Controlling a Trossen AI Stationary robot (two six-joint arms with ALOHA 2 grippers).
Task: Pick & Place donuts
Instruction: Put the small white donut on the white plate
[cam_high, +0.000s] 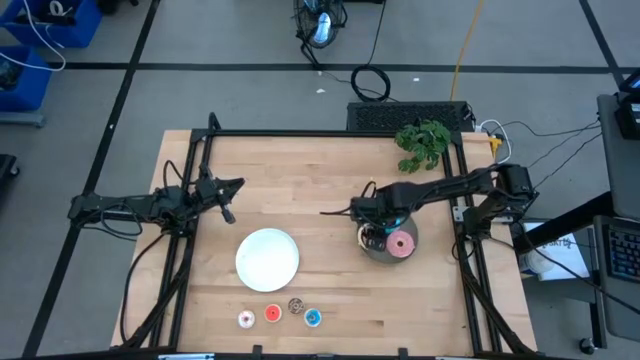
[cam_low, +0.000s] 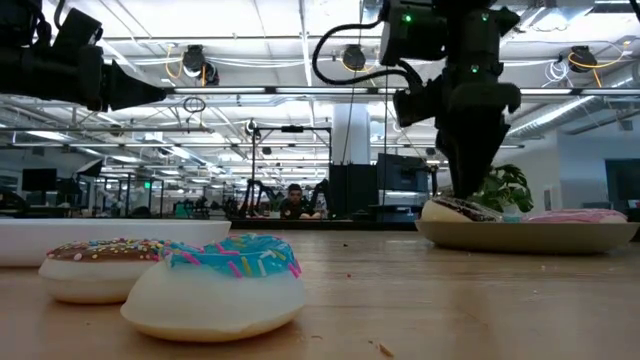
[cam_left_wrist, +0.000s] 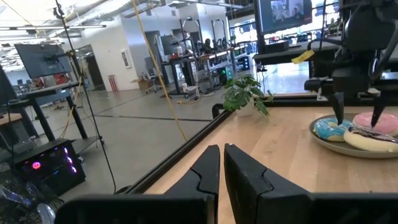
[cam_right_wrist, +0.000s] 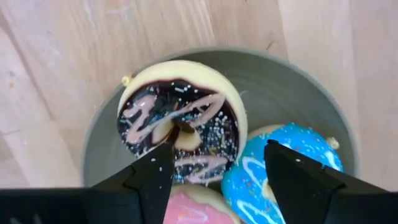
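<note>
While its fingers stand spread apart, the right gripper (cam_right_wrist: 214, 171) hovers right of centre over the round grey plate (cam_high: 381, 251), which holds dark brown (cam_right_wrist: 179, 129), blue (cam_right_wrist: 283, 171) and pink (cam_high: 402, 244) donuts. Four tiny donuts (cam_high: 279, 314) line the bottom edge. Far left, the left gripper (cam_left_wrist: 222, 163) waits closed.

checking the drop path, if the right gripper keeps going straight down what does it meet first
Most likely the dark brown sprinkled toy donut on the round grey plate. The right gripper points down at it, jaws open, its blue sprinkled neighbour close beside; depth unclear.
</note>
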